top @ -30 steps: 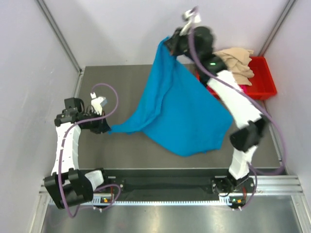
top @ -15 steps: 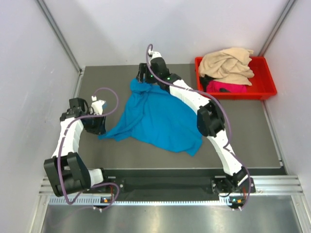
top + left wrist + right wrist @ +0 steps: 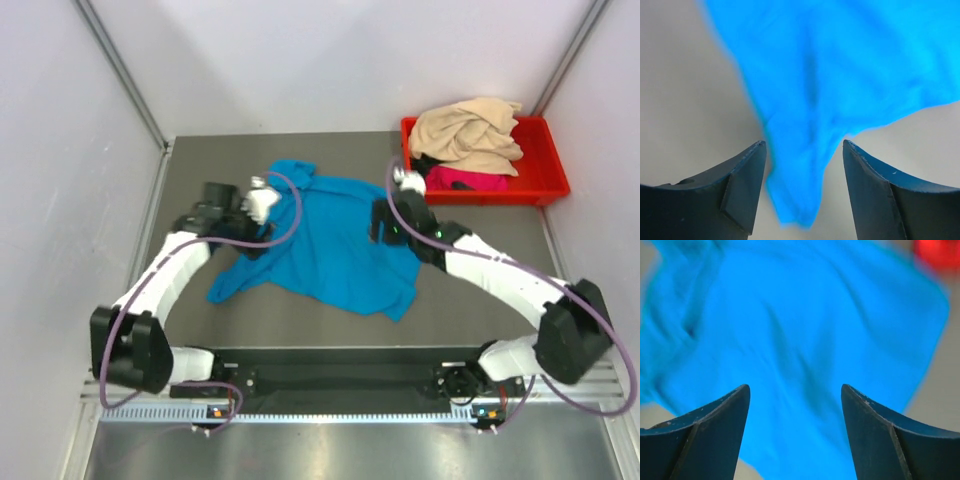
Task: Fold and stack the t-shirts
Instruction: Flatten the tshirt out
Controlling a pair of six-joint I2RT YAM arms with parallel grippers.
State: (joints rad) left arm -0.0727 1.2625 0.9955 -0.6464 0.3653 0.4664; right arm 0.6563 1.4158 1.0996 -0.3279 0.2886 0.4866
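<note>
The left end effector has its fingers spread, nothing pinched between them. It is well above a narrow tongue of the turquoise t-shirt that trails toward the bottom of the left wrist view. The right end effector is also spread wide and empty, poised above the rumpled middle of the same cloth.

From above, the left end effector is at the shirt's left edge and the right end effector is over its right part. The turquoise t-shirt lies crumpled and unfolded at the centre of the grey surface.

In the upper right of the frame, the red bin holds the beige t-shirt, heaped over the magenta t-shirt.
</note>
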